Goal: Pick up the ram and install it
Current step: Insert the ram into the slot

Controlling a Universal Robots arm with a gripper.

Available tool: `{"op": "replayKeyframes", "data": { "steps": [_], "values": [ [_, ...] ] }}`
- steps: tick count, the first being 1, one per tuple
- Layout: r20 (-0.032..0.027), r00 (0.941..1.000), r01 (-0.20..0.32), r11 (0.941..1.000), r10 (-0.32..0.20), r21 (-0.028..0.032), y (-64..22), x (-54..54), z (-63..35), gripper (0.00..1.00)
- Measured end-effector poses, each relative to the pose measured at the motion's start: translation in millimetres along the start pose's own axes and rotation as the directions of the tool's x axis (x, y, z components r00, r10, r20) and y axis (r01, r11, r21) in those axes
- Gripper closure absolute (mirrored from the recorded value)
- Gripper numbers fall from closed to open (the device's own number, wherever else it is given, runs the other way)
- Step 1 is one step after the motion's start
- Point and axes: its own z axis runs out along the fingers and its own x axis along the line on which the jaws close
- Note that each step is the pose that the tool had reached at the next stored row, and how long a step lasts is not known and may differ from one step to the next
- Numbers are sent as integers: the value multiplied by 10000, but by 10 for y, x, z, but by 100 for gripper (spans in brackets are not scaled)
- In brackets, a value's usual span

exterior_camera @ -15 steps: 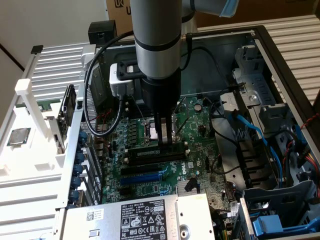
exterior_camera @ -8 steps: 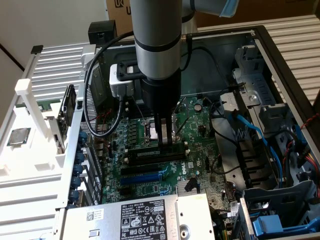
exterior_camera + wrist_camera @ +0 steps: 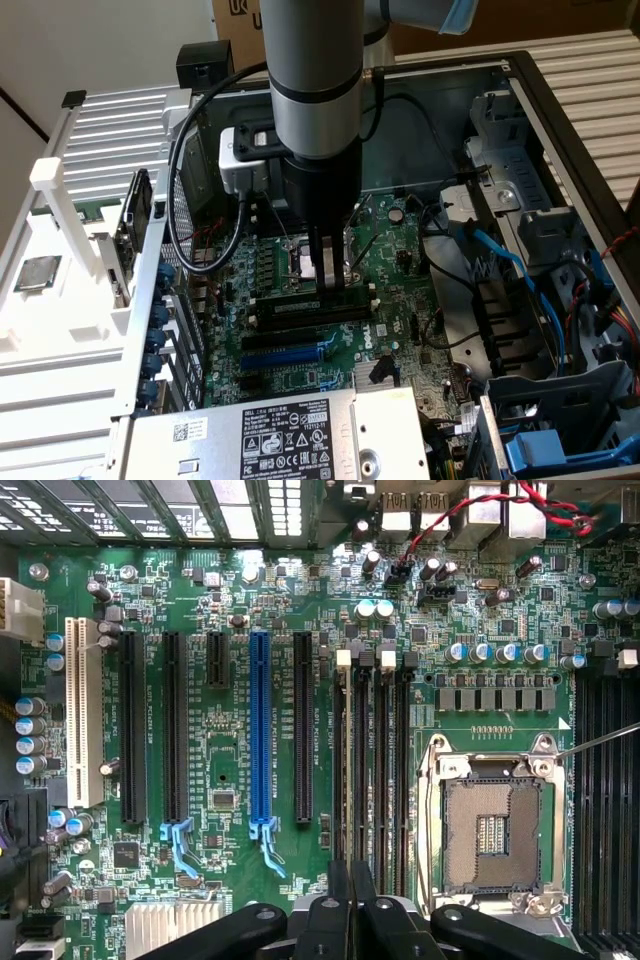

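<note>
Gripper [image 3: 331, 286] closed, directly above seated ram [image 3: 300, 309]

The arm [image 3: 315, 90] hung down into the open computer case [image 3: 560, 110], its claw [image 3: 328, 285] nearly closed over the green motherboard [image 3: 400, 260]. The tips stood at the ram [image 3: 300, 309], a long dark stick lying along a memory slot. Whether they gripped it could not be told.
</note>
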Motion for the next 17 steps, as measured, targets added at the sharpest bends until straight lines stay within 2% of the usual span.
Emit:
{"op": "replayKeyframes", "data": {
  "steps": [17],
  "values": [
    [2,10000,0,10000,0,1,0,1,34,88]
  ]
}}
